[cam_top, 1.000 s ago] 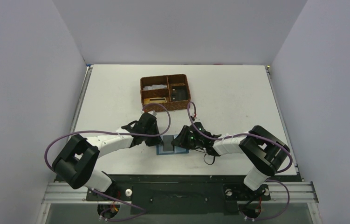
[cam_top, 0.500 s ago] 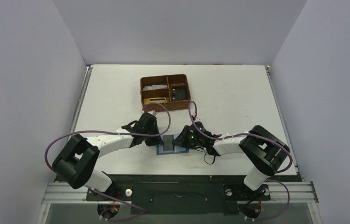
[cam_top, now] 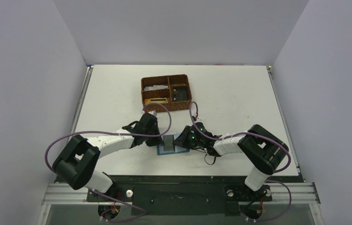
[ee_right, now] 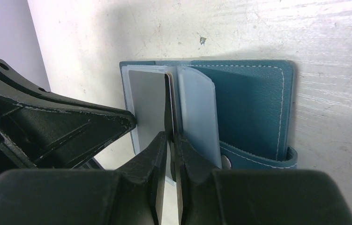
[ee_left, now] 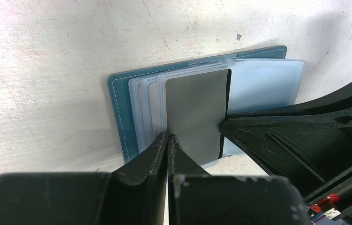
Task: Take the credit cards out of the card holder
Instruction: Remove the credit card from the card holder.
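The teal-blue card holder [cam_top: 168, 146] lies open on the table between both grippers, cover [ee_left: 117, 112] down, clear sleeves fanned out. A grey credit card [ee_left: 195, 108] stands in the top sleeve like a raised page. My left gripper [ee_left: 168, 137] is shut, nothing between its tips, which rest on the sleeves at the card's left edge. From the opposite side my right gripper [ee_right: 170, 136] is shut on the card's [ee_right: 148, 101] thin dark edge. In the top view the left gripper [cam_top: 161, 140] and right gripper [cam_top: 177, 142] meet over the holder.
A brown woven basket [cam_top: 167, 108] with several compartments stands on the table just behind the arms. The holder's snap tab [ee_right: 263, 159] sticks out beside the right fingers. Purple cables loop over both arms.
The right gripper's jaws have narrowed onto the card's edge. Both arms and the holder stay almost where they were.
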Controlling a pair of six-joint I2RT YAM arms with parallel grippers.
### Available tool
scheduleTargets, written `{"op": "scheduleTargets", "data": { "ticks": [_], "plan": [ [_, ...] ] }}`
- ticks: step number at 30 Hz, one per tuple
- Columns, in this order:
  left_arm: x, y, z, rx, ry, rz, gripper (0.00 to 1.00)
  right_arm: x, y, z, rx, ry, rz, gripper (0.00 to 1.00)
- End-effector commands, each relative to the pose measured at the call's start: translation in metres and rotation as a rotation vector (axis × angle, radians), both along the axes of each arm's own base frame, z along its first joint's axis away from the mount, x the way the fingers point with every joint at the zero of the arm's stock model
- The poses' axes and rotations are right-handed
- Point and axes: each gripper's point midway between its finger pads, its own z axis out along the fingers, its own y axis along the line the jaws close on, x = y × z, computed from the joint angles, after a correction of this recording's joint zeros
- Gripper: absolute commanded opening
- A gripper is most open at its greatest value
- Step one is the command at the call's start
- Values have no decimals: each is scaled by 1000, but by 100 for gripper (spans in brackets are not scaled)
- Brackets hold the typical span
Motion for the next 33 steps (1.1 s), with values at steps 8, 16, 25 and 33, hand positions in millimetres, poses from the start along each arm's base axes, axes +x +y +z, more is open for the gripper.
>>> {"op": "scheduleTargets", "data": {
  "ticks": [8, 16, 25, 33],
  "plan": [
    [-12, 13, -18, 71, 50, 6, 0, 2, 13, 10, 52, -33, 17, 10],
    [-12, 14, -19, 73, 51, 6, 0, 2, 9, 2, 18, -28, 12, 10],
    [-13, 14, -20, 75, 54, 6, 0, 1, 7, -4, 5, -21, 15, 10],
    [-14, 14, -19, 73, 53, 6, 0, 2, 5, -8, -14, -18, 16, 11]
  ]
}}
